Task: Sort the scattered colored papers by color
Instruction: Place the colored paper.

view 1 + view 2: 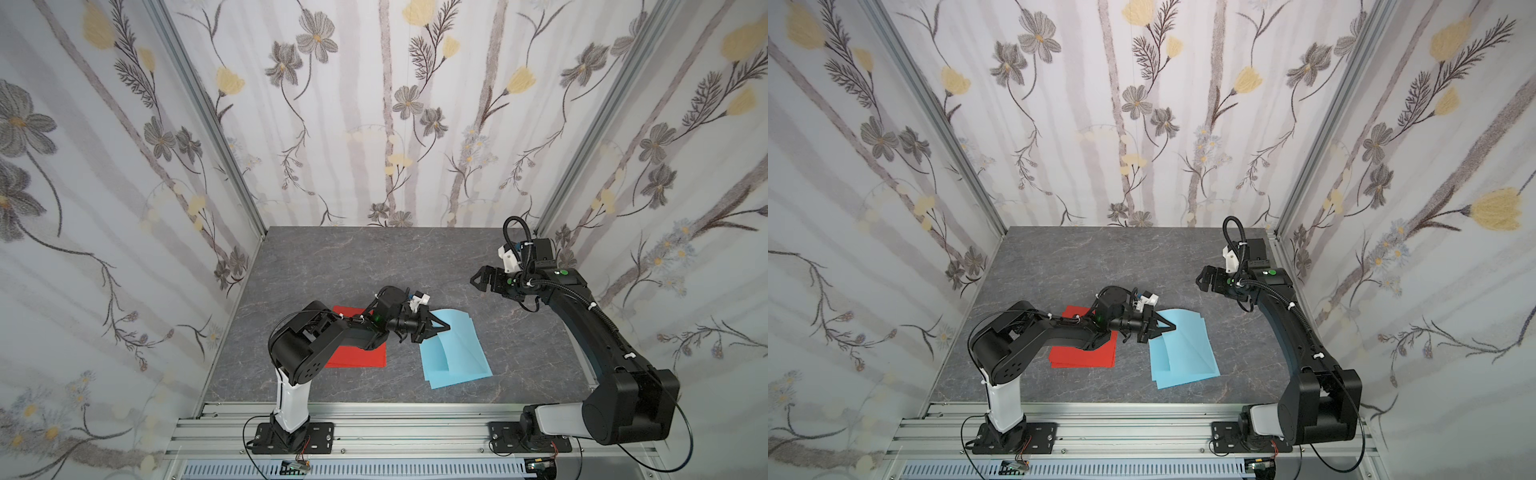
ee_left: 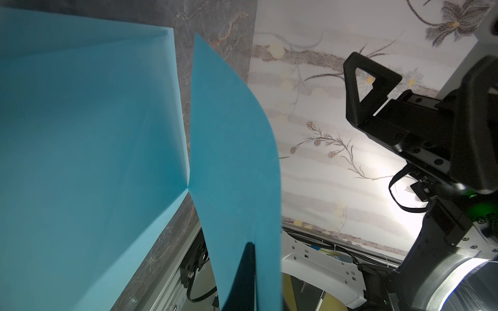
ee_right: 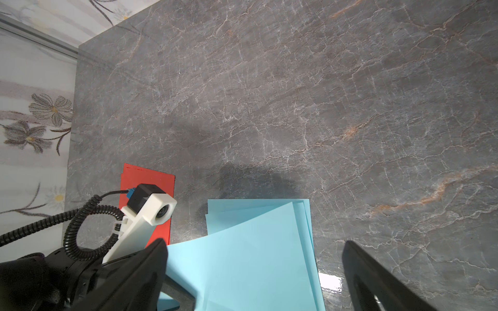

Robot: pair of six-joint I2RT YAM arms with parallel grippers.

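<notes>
Red pile (image 1: 365,355) and blue pile (image 1: 461,357) on the counter (image 1: 374,266).
Top views: red pile (image 1: 1084,357) just beside the blue pile (image 1: 1187,353), on the left arm's side. Left end effector (image 1: 444,327) at the blue pile's far corner. Right end effector (image 1: 476,280) raised beyond the pile. Left wrist: left end effector pinched narrow on a blue sheet (image 2: 234,134) curling up off the blue pile (image 2: 80,134). Right wrist: right end effector (image 3: 254,242) spread wide above the blue pile.
</notes>
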